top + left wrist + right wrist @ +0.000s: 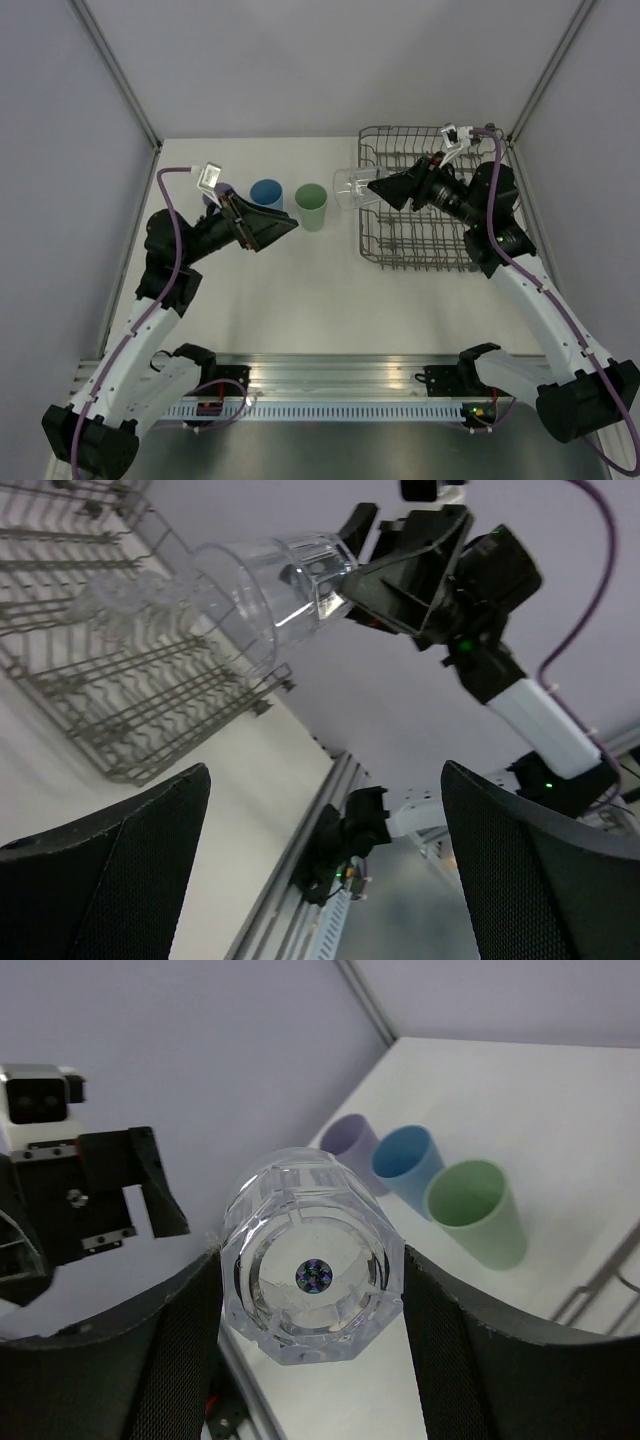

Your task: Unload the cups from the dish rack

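My right gripper (378, 188) is shut on a clear glass (352, 188), held on its side in the air at the left edge of the grey wire dish rack (420, 245). In the right wrist view the glass (312, 1270) sits base-on between my fingers (170, 1360). The lavender cup (352, 1140), blue cup (405, 1160) and pale green cup (475, 1210) stand upright in a row on the table. My left gripper (285, 232) is open and empty, just in front of the blue cup (266, 193), pointing at the glass (265, 585). More clear glass shows dimly in the rack (130, 605).
The green cup (311, 206) stands between my left gripper and the held glass. The lavender cup (222, 192) is mostly hidden behind the left wrist. The rack (110, 710) fills the far right of the table, near the corner post (540, 90).
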`<action>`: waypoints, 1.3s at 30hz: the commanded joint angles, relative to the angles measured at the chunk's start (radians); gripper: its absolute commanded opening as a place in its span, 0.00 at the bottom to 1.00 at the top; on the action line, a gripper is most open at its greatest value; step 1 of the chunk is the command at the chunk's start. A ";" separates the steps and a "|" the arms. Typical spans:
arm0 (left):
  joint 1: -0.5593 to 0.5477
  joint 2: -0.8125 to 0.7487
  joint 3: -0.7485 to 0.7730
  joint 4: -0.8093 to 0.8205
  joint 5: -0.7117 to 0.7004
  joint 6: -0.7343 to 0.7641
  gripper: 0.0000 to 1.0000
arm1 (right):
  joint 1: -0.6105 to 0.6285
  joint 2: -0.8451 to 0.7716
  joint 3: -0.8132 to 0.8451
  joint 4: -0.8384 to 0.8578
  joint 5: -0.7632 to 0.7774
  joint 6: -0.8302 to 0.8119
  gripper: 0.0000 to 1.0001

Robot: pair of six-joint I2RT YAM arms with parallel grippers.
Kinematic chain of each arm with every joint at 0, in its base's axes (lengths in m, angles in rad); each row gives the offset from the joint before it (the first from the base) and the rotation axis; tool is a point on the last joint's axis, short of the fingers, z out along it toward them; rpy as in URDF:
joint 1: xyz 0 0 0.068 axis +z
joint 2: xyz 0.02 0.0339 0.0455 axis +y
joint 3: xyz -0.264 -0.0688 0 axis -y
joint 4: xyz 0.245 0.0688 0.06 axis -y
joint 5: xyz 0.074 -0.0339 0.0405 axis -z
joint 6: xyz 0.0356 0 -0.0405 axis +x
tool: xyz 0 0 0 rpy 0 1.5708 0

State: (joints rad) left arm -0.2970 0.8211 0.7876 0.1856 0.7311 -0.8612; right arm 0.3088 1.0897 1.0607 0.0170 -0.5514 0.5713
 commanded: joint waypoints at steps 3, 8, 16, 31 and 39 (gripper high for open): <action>-0.142 0.050 -0.002 0.389 -0.039 -0.199 0.99 | 0.022 -0.057 -0.085 0.430 -0.153 0.286 0.34; -0.217 0.118 0.002 0.531 -0.055 -0.257 0.95 | 0.064 -0.062 -0.148 0.531 -0.162 0.370 0.34; -0.271 0.158 0.009 0.575 -0.084 -0.256 0.77 | 0.098 -0.060 -0.188 0.630 -0.163 0.423 0.34; -0.323 0.185 0.062 0.445 -0.117 -0.161 0.04 | 0.130 -0.080 -0.214 0.609 -0.131 0.377 0.34; -0.347 0.148 0.126 0.127 -0.206 0.039 0.02 | 0.130 -0.126 -0.180 0.304 -0.023 0.162 0.98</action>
State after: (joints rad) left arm -0.6312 0.9913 0.8509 0.4858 0.5716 -0.9680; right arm 0.4313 0.9974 0.8452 0.4789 -0.6628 0.8753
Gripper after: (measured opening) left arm 0.046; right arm 0.905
